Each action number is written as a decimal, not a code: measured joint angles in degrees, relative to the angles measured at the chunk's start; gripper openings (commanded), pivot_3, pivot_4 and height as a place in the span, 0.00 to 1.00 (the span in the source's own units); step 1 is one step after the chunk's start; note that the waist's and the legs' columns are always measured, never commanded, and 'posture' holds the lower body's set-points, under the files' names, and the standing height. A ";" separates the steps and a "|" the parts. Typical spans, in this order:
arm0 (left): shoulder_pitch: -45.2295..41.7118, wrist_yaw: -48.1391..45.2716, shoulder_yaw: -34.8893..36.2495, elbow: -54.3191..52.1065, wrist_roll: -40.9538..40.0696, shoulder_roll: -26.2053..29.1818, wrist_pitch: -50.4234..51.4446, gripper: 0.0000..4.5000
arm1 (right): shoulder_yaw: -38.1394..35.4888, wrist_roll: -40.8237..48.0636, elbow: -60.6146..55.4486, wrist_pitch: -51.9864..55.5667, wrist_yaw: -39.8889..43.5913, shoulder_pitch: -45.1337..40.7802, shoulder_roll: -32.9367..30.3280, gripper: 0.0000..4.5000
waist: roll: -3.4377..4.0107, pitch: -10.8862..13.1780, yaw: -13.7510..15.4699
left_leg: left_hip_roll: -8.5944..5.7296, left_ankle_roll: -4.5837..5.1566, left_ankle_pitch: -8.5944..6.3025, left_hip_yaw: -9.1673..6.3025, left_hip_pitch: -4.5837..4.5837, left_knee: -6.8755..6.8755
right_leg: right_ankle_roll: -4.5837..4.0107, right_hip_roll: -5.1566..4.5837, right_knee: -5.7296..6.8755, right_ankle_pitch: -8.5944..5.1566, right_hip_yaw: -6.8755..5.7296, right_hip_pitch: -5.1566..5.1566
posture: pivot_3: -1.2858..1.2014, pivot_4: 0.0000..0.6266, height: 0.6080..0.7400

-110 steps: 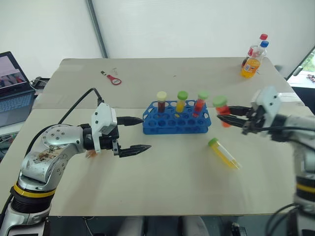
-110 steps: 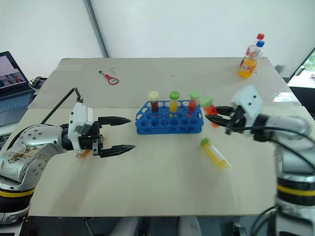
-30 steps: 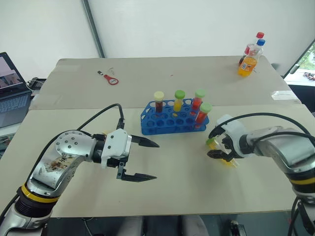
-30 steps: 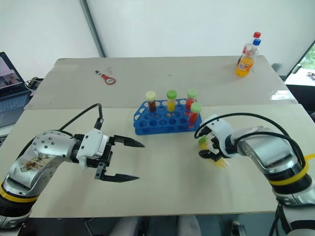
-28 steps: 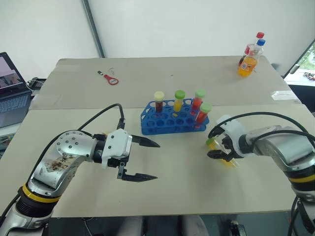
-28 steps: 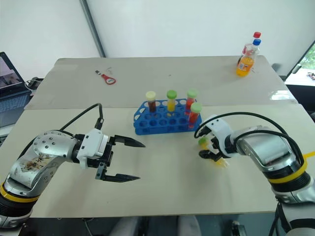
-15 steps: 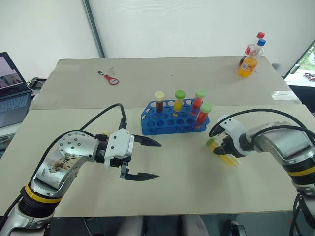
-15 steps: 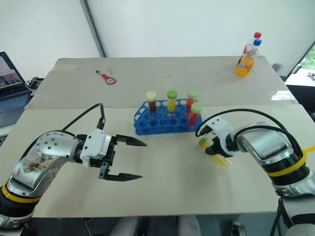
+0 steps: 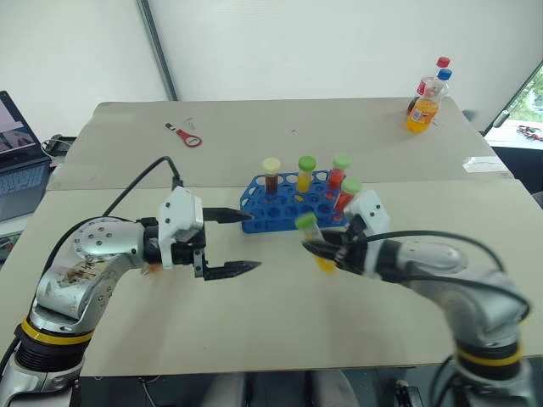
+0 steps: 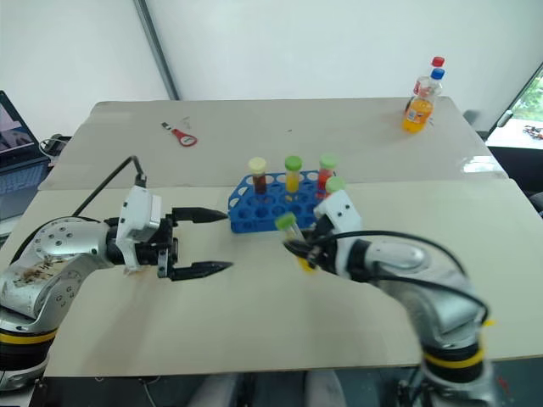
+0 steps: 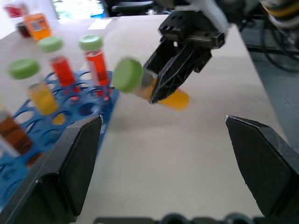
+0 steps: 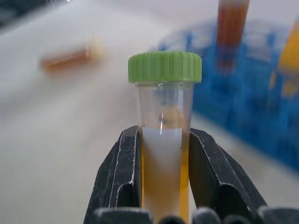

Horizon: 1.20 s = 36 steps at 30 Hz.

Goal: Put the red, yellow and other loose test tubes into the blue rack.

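My right gripper (image 9: pixel 321 252) is shut on a yellow test tube (image 12: pixel 162 154) with a green cap, held tilted above the table just in front of the blue rack (image 9: pixel 284 215). The rack holds several capped tubes: an amber one with a cream cap (image 9: pixel 271 176), a yellow one (image 9: pixel 305 175) and two red ones (image 9: pixel 341 171). My left gripper (image 9: pixel 252 241) is open and empty, level with the rack's left end and pointing at the held tube. An amber tube (image 12: pixel 70 57) with a cream cap lies loose on the table, mostly hidden under my left hand (image 9: pixel 153 266).
An orange-drink bottle and a dark-drink bottle stand at the far right corner. A red-handled tool (image 9: pixel 190 136) lies at the far left. A laptop (image 9: pixel 17 174) sits beyond the table's left edge. A seam (image 9: pixel 475 181) crosses the table behind the rack.
My right gripper shut on the yellow tube lying on the table, lifted it and carried it left to the rack's front. My left gripper drew slightly back to the left, still open.
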 measured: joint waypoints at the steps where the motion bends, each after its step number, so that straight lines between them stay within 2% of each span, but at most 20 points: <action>1: 0.05 0.27 0.48 0.31 0.00 0.11 0.36 1.00 | -0.04 -1.78 0.84 -3.89 -1.97 -0.37 2.34 0.22 | -0.04 -0.03 0.06 | 0.01 -0.02 0.01 0.00 0.06 0.00 | -0.01 0.01 -0.04 0.08 -0.01 0.05 | 0.52 0.24 1.00; 7: 0.15 0.95 0.87 0.96 -0.16 0.06 0.99 1.00 | 3.98 -12.15 10.50 -24.76 -9.79 -1.04 12.36 0.22 | -0.06 -0.04 0.04 | 0.00 -0.12 0.07 -0.02 0.06 -0.05 | -0.02 0.03 -0.04 0.10 -0.01 -0.02 | 0.52 0.24 1.00; 14: -0.59 1.95 0.64 0.26 -1.84 -0.24 3.23 1.00 | 4.37 -18.54 22.16 -39.26 -13.91 -1.38 16.51 0.22 | -0.06 -0.05 -0.46 | 0.03 -0.15 0.09 -0.02 0.06 -0.10 | -0.04 0.07 -0.03 0.11 -0.01 -0.04 | 0.52 0.24 1.00; 28: -2.53 2.43 -0.17 -0.28 -2.96 -0.54 4.72 1.00 | 5.82 -25.53 37.14 -54.40 -18.84 -3.17 21.76 0.22 | -0.05 -0.05 -1.60 | 0.05 -0.16 0.09 -0.02 0.07 -0.17 | -0.04 0.10 -0.03 0.11 0.01 -0.07 | 0.52 0.24 1.00; 36: -2.53 2.33 -0.18 -0.30 -3.18 -0.30 5.17 1.00 | 6.29 -27.47 43.03 -59.48 -20.52 -4.95 22.94 0.22 | -0.05 -0.05 -1.62 | 0.04 -0.17 0.10 -0.02 0.07 -0.16 | -0.04 0.10 -0.03 0.11 0.02 -0.06 | 0.52 0.24 1.00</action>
